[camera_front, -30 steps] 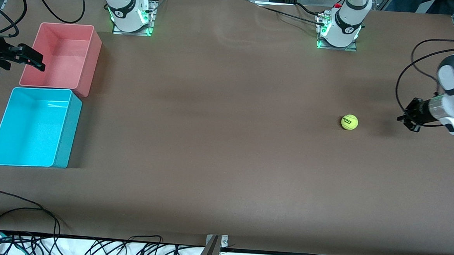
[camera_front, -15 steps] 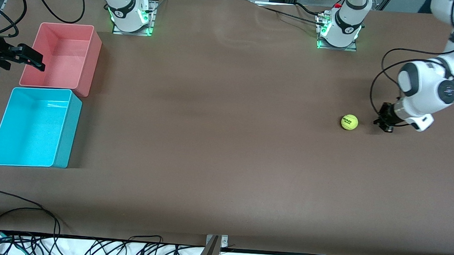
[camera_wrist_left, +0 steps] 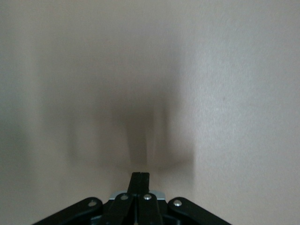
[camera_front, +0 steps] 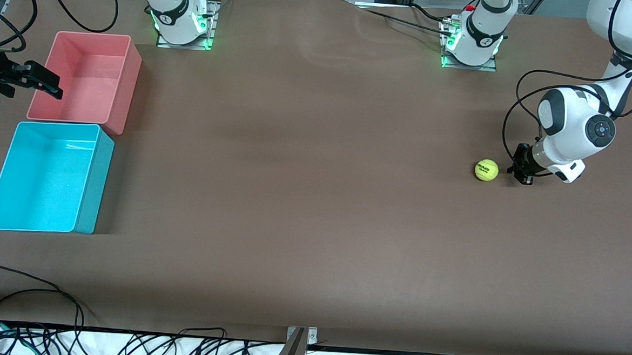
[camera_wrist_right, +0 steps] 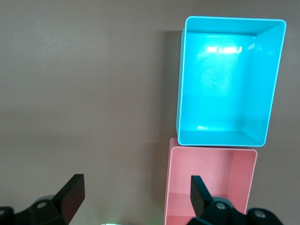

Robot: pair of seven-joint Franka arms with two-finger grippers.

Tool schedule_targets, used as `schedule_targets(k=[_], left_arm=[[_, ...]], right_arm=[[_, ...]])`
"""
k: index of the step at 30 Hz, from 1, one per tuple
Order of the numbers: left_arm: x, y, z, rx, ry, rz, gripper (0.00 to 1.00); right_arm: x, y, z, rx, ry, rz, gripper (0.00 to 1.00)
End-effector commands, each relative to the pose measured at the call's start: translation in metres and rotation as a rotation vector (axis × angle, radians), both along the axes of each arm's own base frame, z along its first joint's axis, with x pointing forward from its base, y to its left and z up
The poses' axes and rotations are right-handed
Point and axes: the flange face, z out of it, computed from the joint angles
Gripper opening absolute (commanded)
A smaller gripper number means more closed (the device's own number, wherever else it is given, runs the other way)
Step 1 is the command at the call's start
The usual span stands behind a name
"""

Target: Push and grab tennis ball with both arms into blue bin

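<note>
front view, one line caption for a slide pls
Left gripper, shut, low beside the tennis ball; right gripper, open, waits above the pink bin near the blue bin.

The front view looks down from high across the table (camera_front: 314,210), facing both arm bases along its top edge and covering the whole surface. The left wrist view sits close above the bare table (camera_wrist_left: 234,70) and looks down past the left gripper (camera_wrist_left: 139,180). The right wrist view looks down from higher up. It shares the blue bin (camera_wrist_right: 272,84) (camera_front: 91,187) and the pink bin (camera_wrist_right: 171,187) (camera_front: 129,81) with the front view.
</note>
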Motion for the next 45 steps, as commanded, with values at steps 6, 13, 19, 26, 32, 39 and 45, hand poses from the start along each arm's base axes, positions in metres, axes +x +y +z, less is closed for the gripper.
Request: schedule_targets(k=[6, 13, 19, 26, 32, 39, 45], left_arm=[[-0.024, 0.095, 0.008, 0.153, 0.022, -0.112, 0.0], [-0.026, 0.124, 0.015, 0.176, 0.017, -0.15, 0.0], [-0.026, 0.119, 0.013, 0.171, 0.015, -0.133, 0.0], [-0.014, 0.044, 0.002, 0.122, 0.003, -0.058, 0.0], [-0.021, -0.023, -0.011, 0.091, 0.025, -0.031, 0.0], [-0.014, -0.079, -0.001, 0.086, 0.037, -0.029, 0.0], [0.0, -0.1, 0.02, 0.031, 0.021, 0.03, 0.0]], right_arm=[[0.0, -0.002, 0.004, 0.022, 0.001, 0.01, 1.0], [0.0, -0.002, 0.004, 0.022, 0.001, 0.01, 1.0], [0.0, -0.002, 0.004, 0.022, 0.001, 0.01, 1.0], [0.0, -0.002, 0.004, 0.022, 0.001, 0.01, 1.0], [0.0, -0.002, 0.004, 0.022, 0.001, 0.01, 1.0], [0.0, -0.002, 0.004, 0.022, 0.001, 0.01, 1.0], [0.0, -0.003, 0.004, 0.022, 0.002, 0.009, 1.0]])
